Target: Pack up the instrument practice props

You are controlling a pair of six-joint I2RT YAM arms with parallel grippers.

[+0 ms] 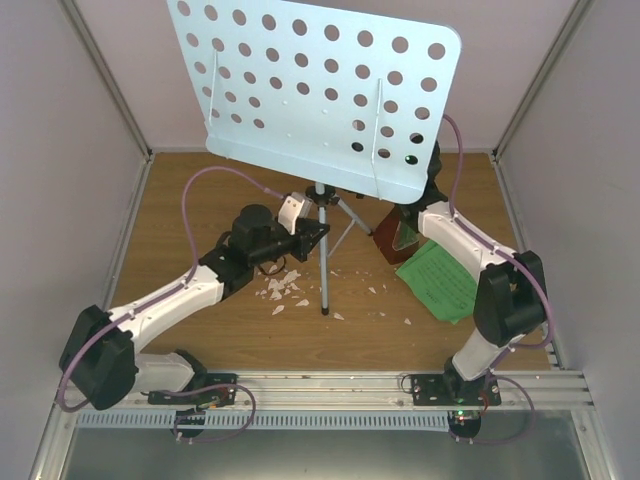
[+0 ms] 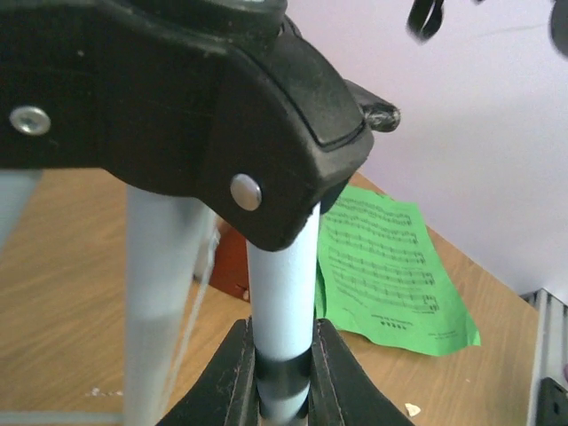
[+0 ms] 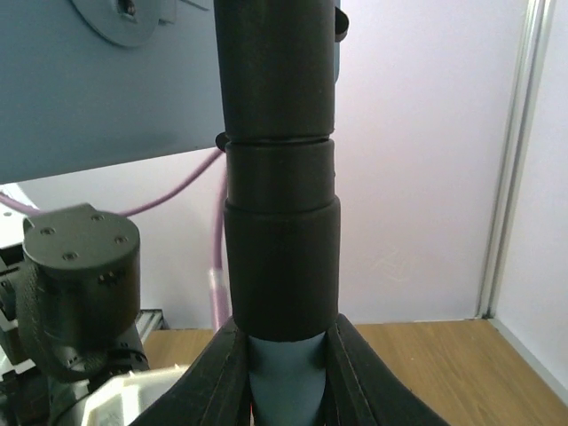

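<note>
The music stand stands upright mid-table, its pale blue perforated desk (image 1: pixel 310 85) filling the top view's upper part, its grey tripod legs (image 1: pixel 325 270) below. My left gripper (image 1: pixel 316 234) is shut on a pale leg tube (image 2: pixel 282 293) just under the black tripod hub (image 2: pixel 222 115). My right gripper (image 3: pixel 284 355) is shut on the stand's pole below a black collar (image 3: pixel 280 266); the desk hides it in the top view. The reddish-brown metronome (image 1: pixel 398 238) stands right of the legs. The green sheet music (image 1: pixel 438 282) lies flat beside it and shows in the left wrist view (image 2: pixel 390 275).
White crumbs (image 1: pixel 283 290) are scattered on the wooden table (image 1: pixel 200 200) around the stand's feet. Pale walls close in the left, back and right. A metal rail (image 1: pixel 330 390) runs along the near edge by the arm bases.
</note>
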